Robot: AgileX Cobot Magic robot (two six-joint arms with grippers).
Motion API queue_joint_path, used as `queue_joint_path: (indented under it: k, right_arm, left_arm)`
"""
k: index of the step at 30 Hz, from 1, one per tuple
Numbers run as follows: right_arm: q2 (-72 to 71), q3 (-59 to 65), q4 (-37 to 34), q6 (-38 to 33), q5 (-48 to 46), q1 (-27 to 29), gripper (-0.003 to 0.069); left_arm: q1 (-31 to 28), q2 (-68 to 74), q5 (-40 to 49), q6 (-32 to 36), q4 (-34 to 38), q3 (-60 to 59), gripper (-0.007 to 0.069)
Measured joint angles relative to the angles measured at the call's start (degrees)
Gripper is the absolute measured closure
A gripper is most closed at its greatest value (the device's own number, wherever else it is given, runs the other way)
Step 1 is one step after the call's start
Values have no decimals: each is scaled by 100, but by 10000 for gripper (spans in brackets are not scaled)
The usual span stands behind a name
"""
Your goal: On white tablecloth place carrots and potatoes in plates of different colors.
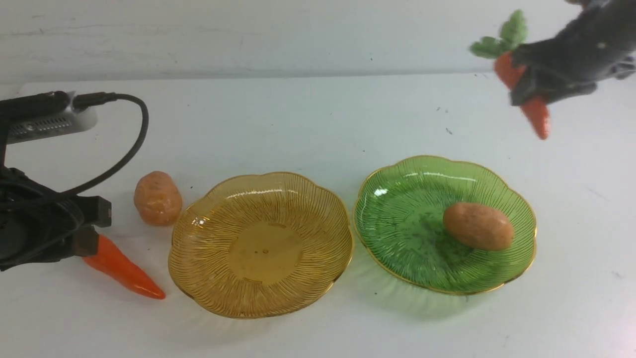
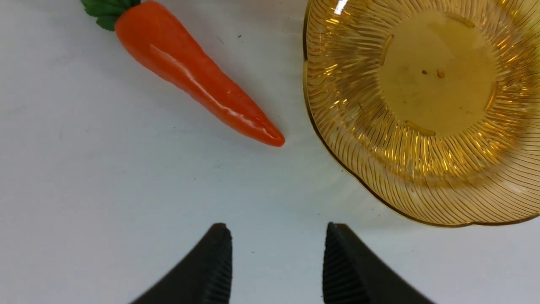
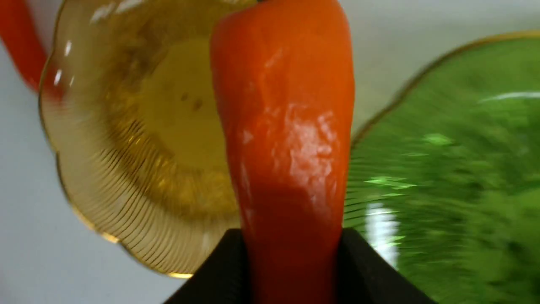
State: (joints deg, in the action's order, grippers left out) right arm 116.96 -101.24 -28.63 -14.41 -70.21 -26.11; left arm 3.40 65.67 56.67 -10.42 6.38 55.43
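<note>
Right pincer (image 3: 291, 238) clamped on a carrot (image 1: 535, 117), raised at the far right; left pincer (image 2: 278, 230) apart, near the other carrot (image 2: 198, 80) at left. One potato (image 1: 478, 226) lies in the green plate (image 1: 412, 243), the other (image 1: 158, 199) left of the amber plate (image 1: 266, 253); best carry the held carrot left to the amber plate, clear both rims, lower it gently, then release.
</note>
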Motion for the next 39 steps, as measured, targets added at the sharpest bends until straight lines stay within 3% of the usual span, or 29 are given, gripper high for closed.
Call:
queue_joint_path:
  k: [6,11,14,17,21,24,30,35,39]
  right_arm:
    - [484,13,947,183,1075,-1162,401]
    - [608,21,1166,353,1253,-1346,186]
    - [603,-380,1248,555,672,-1281,93]
    - [510,-959,1493,594,70,-1141,172]
    - [-211,-1047,1964,647,-36,-774,478]
    - [-955,-462,2048,860,-56,-480,636]
    - [-3085,1452,2045,1032,-124,-362,673]
    - [-5055,3152,2041,1222,101,-352,674]
    - [-6119,4095,2041,1239,327,-352,674]
  left_arm:
    - [0,0,0,0,-6,0,340]
    - [0,0,27,0,-6,0,334]
    - [0,0,201,7,5,0,334]
    - [0,0,342,60,-64,0,334]
    - [0,0,754,38,-284,-19,293]
    - [0,0,698,-212,-395,-140,225]
    - [0,101,336,-1587,-809,-324,95]
    - [0,567,-658,-2854,-1214,-370,89]
    - [0,1224,-1024,-3463,-1342,-370,89]
